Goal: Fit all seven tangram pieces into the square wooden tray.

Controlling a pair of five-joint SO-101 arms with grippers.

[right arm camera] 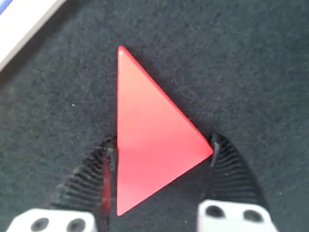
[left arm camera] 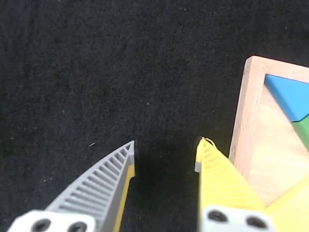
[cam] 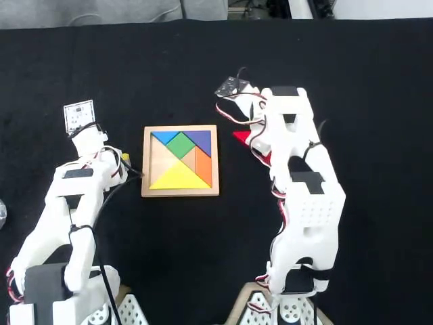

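- Square wooden tray (cam: 179,193): mid-table on the black cloth (cam: 169,74), holding blue (cam: 162,137), green (cam: 180,144), purple (cam: 201,140), orange (cam: 203,161) and yellow (cam: 178,178) pieces.
- Red triangle (right arm camera: 149,140): on the cloth, just right of the tray.
- Right gripper (right arm camera: 163,145): jaws spread to the triangle's width, seemingly pressing its edge and corner.
- Left gripper (left arm camera: 166,145): jaws apart, holding nothing, just beside the tray's left rim.

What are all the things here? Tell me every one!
tray: one, light wood, middle of the cloth.
blue piece, green piece, purple piece, orange piece, yellow piece: one each, inside the tray.
red triangle: one, red, on the cloth beside the tray.
cloth: one, black, covers the table.
left gripper: one, yellow and grey, jaws open, beside the tray's edge.
right gripper: one, black, jaws closed against the red triangle.
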